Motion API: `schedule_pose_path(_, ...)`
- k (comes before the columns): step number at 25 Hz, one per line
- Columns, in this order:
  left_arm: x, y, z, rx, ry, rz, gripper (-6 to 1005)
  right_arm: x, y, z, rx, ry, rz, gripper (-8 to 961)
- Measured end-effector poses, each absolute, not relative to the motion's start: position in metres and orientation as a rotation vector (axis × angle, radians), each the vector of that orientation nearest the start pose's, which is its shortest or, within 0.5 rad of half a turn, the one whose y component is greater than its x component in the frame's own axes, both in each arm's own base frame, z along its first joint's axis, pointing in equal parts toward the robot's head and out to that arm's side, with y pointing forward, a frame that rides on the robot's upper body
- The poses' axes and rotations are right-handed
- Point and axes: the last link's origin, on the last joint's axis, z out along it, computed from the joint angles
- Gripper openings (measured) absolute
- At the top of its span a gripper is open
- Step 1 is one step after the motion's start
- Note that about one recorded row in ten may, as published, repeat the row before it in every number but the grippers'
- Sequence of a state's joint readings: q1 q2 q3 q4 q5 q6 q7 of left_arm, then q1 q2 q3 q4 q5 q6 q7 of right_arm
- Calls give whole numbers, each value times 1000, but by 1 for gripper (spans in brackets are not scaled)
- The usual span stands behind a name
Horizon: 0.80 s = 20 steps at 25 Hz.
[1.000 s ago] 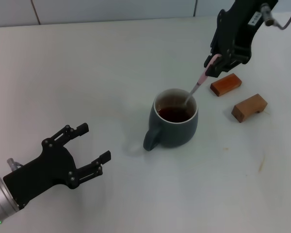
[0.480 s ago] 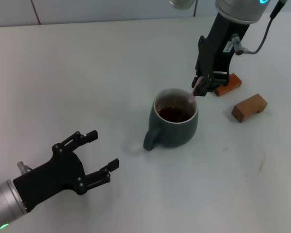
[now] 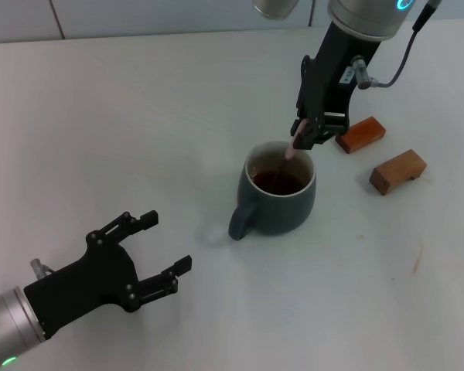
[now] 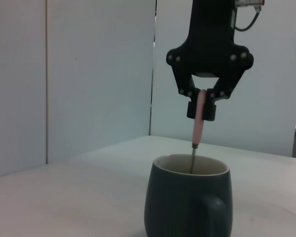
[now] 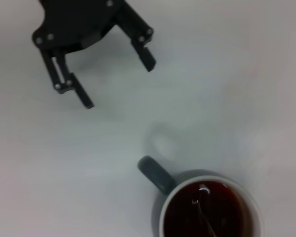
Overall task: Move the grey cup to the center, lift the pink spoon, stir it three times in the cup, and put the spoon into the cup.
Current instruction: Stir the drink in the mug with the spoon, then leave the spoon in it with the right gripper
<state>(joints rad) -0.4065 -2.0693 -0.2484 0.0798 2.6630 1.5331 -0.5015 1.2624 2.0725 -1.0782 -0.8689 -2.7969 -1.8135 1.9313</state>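
Right above the grey cup (image 3: 278, 190), the right pincer (image 3: 303, 137) is closed on the pale handle of the pink spoon (image 3: 293, 148), holding it nearly upright with its thin metal neck dipping into the dark brown liquid. That cup sits on the white desk (image 3: 139, 116) near the middle, its loop handle turned toward the robot's left. Two brown wooden blocks (image 3: 360, 134) lie on the desk just beyond the cup on the robot's right side. Well apart from the cup, the left pincer (image 3: 153, 247) hovers low over the desk with its fingers spread wide, holding nothing
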Motion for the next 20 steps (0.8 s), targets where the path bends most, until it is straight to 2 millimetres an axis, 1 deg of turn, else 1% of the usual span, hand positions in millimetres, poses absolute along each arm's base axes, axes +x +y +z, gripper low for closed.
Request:
schedule_pose_path(7,-313,232,-69,-2513,-370,-840,855,59,407,6,-2974,44,-916,115)
schedule_pose_path(13,-315,231,-69,-2510,-375,-838,855,56,400,9,-2989,43,-964,116)
schedule_pose_path(17,-315,231,-69,-2510,-375,-839,855,50,397,9,-3026,2,-899,116)
schedule_pose_path(20,-315,231,-69,-2510,-375,-841,855,47,399,8,-3020,-15,-852,116)
